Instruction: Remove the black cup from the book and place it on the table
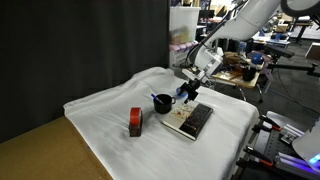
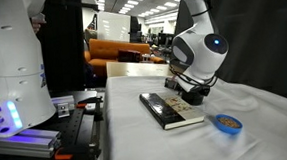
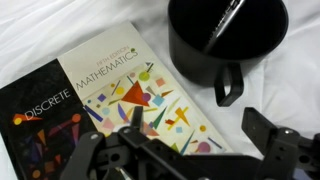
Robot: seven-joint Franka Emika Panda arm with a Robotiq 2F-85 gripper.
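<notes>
The black cup stands upright on the white cloth of the table, just past the book's edge, with its small handle turned toward my gripper. The book lies flat, its cover part black, part light with coloured shapes. My gripper hovers open over the book's corner and the cloth, short of the cup, with nothing between its fingers. In an exterior view the cup sits on the cloth beside the book, with the gripper above them.
A red and black block stands on the cloth near the cup. A blue round bowl lies beside the book. Bare brown table edge shows at one side. Equipment stands close to the table.
</notes>
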